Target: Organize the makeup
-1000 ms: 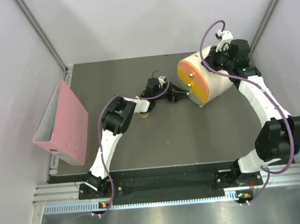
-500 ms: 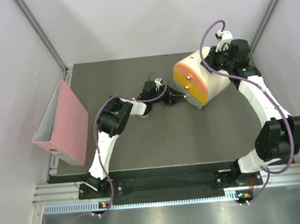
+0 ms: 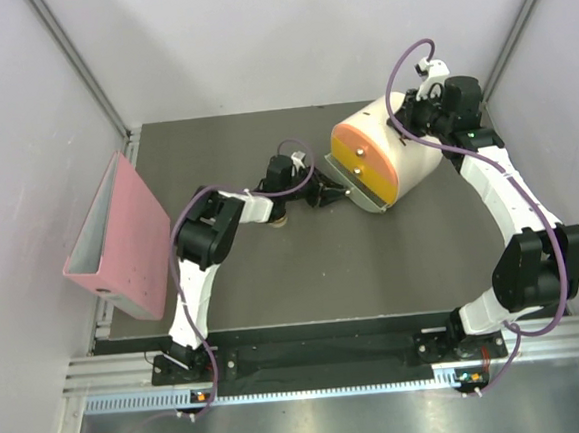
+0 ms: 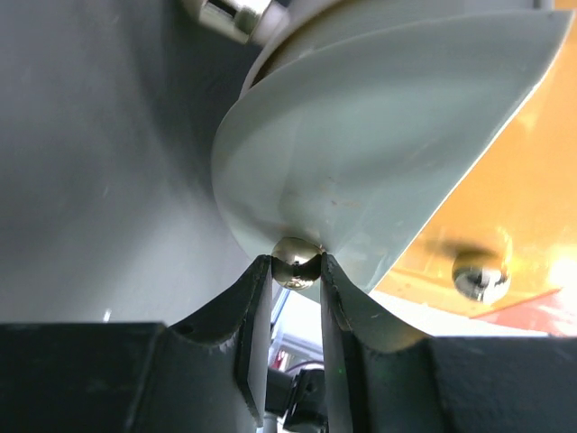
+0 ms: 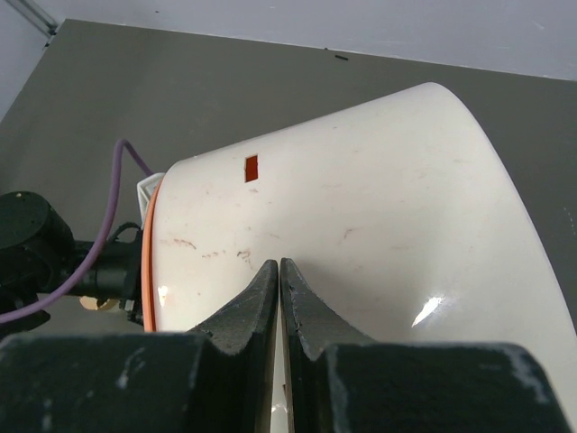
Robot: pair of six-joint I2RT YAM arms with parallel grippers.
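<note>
Makeup item (image 3: 281, 220) under L arm (image 3: 231, 209), axis hidden.

Nothing readable anywhere; the small red patch (image 5: 251, 168) on the cream drawer box (image 5: 379, 234) seems blank, perhaps a sticker.

Two slim white-shelled arms, the left arm (image 3: 189, 305) and the right arm (image 3: 497, 182), carry bulky black joint housings (image 3: 534, 267); a purple cable (image 3: 389, 86) loops along each. Dark, curved, tapering fingers (image 4: 252, 307) tip both.
</note>
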